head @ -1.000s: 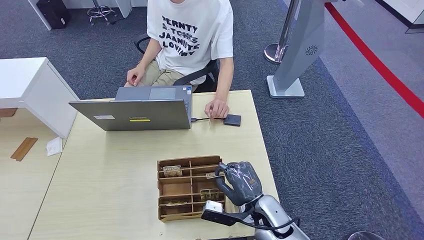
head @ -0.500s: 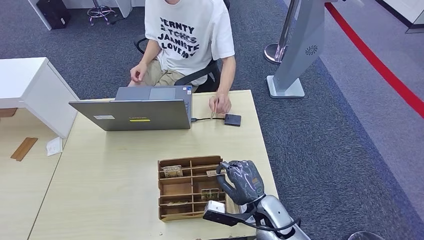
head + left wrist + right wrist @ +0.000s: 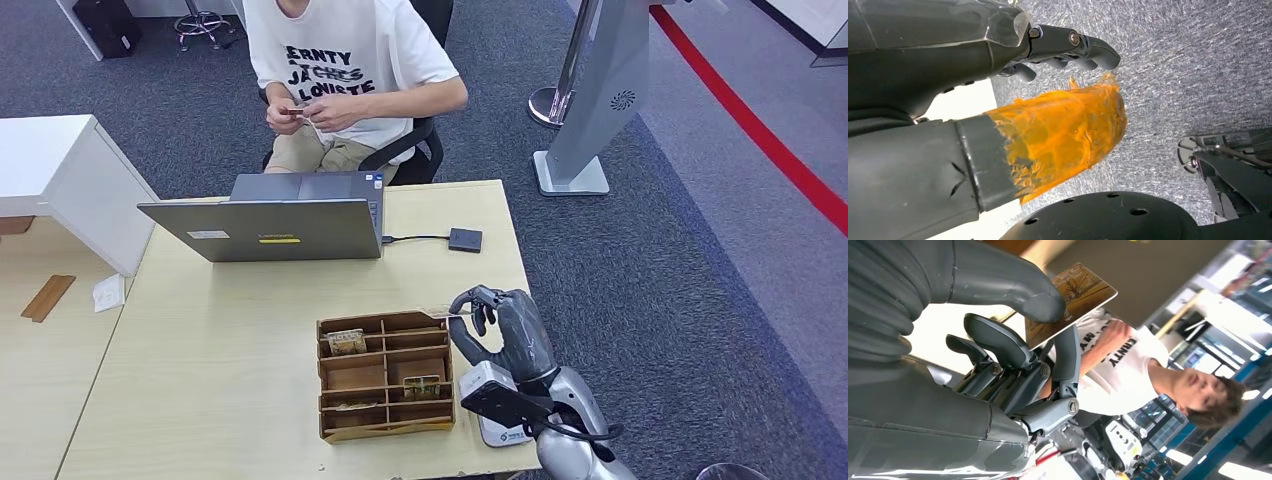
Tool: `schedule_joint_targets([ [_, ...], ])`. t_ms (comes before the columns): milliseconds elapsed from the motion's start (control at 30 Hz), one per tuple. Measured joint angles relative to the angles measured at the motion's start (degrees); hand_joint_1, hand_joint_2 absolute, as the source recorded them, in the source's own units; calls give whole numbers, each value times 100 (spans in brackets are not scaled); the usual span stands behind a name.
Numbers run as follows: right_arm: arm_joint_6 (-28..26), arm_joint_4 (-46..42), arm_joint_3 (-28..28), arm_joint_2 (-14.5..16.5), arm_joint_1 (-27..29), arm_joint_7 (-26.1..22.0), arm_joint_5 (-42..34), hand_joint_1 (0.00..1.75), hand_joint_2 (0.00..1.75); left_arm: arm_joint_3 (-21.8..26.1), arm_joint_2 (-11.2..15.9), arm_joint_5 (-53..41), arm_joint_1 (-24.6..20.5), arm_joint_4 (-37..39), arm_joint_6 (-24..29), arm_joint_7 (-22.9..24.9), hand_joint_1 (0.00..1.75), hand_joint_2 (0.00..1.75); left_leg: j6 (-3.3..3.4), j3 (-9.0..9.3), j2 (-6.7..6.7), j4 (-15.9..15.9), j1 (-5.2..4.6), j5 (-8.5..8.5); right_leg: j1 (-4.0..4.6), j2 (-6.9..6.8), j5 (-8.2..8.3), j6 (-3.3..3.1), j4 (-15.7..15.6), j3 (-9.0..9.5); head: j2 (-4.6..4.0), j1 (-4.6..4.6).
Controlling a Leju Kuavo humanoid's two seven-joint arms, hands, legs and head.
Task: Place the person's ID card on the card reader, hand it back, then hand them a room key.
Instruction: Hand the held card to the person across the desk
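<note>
The right robot hand (image 3: 505, 335) sits above the desk (image 3: 230, 330) near its right edge, just beside the upper right corner of the wooden tray (image 3: 384, 376). It pinches a room key card (image 3: 452, 313) between thumb and fingers; in the right wrist view the card (image 3: 1070, 302) shows a brown tree picture and juts out past the thumb. From the head view the card is seen almost edge-on, a thin pale strip with its long axis running left, over the tray's top rim.

Bare desk lies between the tray and the laptop (image 3: 270, 222), and the small black box sits on its cable near the far right edge, well apart from the hand.

The person (image 3: 345, 70) sits back from the desk, both hands at the chest holding something small and hard to make out.

The left robot hand (image 3: 998, 100) hangs over grey carpet, its thumb wrapped in orange film and its fingers curled in around nothing.
</note>
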Motion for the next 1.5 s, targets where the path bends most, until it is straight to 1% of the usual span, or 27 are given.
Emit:
schedule_joint_targets([
  [133,275,-292,-173,0,61,-143,-450,175,175,22,0,9,0,0,5,-10,0,0,0,0,0,0,0,0,0,0,0,0,0,0,0,-1],
  [333,474,-540,-342,1,96,-216,-750,175,175,26,1,13,0,0,5,-18,0,0,0,0,0,0,0,0,0,0,0,0,0,0,0,1],
  [500,729,-682,-475,10,111,-303,-1186,175,175,26,2,-1,0,0,7,-23,0,0,0,0,0,0,0,0,0,0,0,0,0,0,0,0],
  [733,906,-822,-581,34,-16,-309,-1337,175,175,25,2,-84,-1,0,2,-28,0,0,0,-1,1,0,0,0,0,1,1,0,0,1,0,-1],
  [833,980,-814,-576,47,-257,-242,-1252,175,175,19,2,-168,-6,0,-14,-28,0,0,0,-1,2,0,0,1,0,2,2,2,0,1,0,0],
  [933,1045,-715,-531,69,-656,-51,-1111,175,175,-16,2,-275,-12,0,-34,-25,0,0,1,-1,5,0,0,3,-1,4,7,2,0,1,0,1],
  [1067,1064,-391,-449,142,-1261,190,-931,175,175,-80,2,-376,-57,0,-57,11,0,0,4,2,0,0,0,9,0,1,11,3,0,3,0,0],
  [1200,1061,-101,-391,202,-1625,354,-815,175,175,-130,2,-435,-74,0,-77,31,0,0,5,-3,-3,0,0,12,-1,-4,12,3,1,3,0,-1],
  [1300,1049,265,-344,285,-2001,594,-632,175,175,-196,-1,-513,-104,0,-107,66,0,0,4,-4,-2,0,0,13,-1,-3,12,4,1,3,0,-1],
  [1333,1038,429,-329,329,-2150,679,-551,144,175,-220,-2,-541,-119,0,-115,81,0,0,4,-4,-3,0,0,13,-1,-3,12,4,1,3,0,0],
  [1433,999,918,-280,455,-2556,867,-285,17,175,-298,-4,-593,-160,0,-138,116,0,0,6,-6,-7,1,0,15,0,-5,13,4,1,2,0,1],
  [1467,992,1068,-256,492,-2662,908,-203,5,175,-317,-5,-601,-171,0,-144,125,0,0,6,-6,-7,1,1,16,0,-4,13,4,1,2,0,0],
  [1500,991,1199,-232,527,-2751,935,-138,5,175,-331,-5,-607,-183,0,-145,131,0,0,6,-6,-7,1,1,16,0,-4,13,5,1,2,0,0],
])
